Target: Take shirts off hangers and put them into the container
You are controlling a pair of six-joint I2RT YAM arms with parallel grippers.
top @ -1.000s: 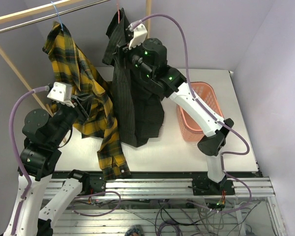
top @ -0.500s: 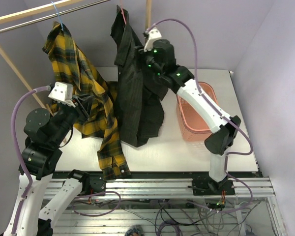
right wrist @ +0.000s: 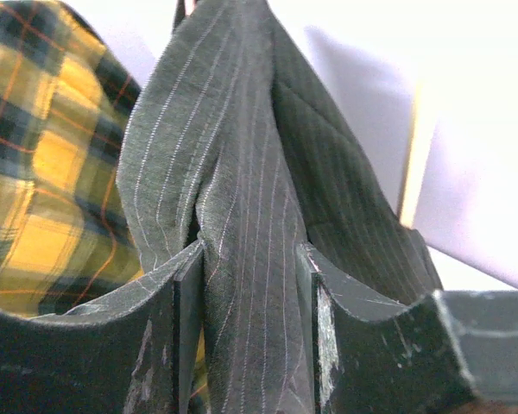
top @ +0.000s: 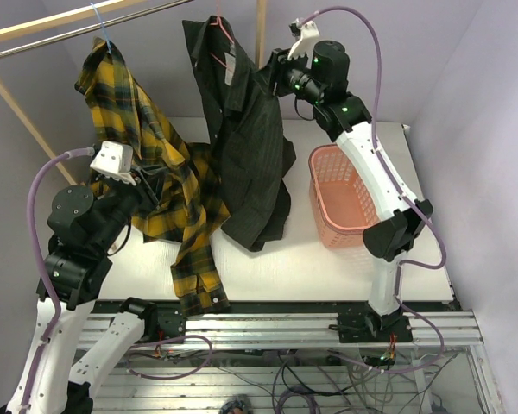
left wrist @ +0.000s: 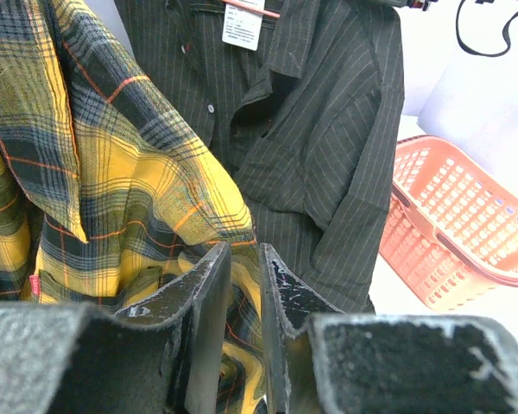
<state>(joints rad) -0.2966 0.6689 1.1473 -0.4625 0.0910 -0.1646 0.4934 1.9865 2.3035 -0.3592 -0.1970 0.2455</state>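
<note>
Since a second ago, the dark black-green button-up shirt (top: 250, 164) with fine stripes has been dragged to the right at its shoulder. The right gripper (top: 272, 76) has moved with it to the right within the upper centre of the frame. I see that shirt on the thin pink wire hanger (top: 217, 30) at the top centre, collar spread open and a white tag showing inside it. Its hem trails down onto the white table (top: 328, 267).

From the right wrist camera, a fold of the striped cloth runs straight between the two fingers and touches both. I read that pincer as holding the dark shirt at a middling width.

The yellow-and-black plaid flannel shirt (top: 138, 129) hangs in the upper left from the thin light-blue wire hanger (top: 99, 21), hooked over the grey metal rail (top: 69, 35). Its long tail drapes down to the near edge of the table, and it overlaps the dark shirt's left side.

The left gripper (top: 151, 183) sits at the middle left, pressed into the plaid. Its fingers stand narrow, with the yellow cloth just beyond the tips.

The small salmon-pink plastic laundry basket (top: 337, 147) with slotted sides stands on the table at centre right, just beside the dark shirt's hem. I see no cloth in it, and both shirts are on their hangers.
</note>
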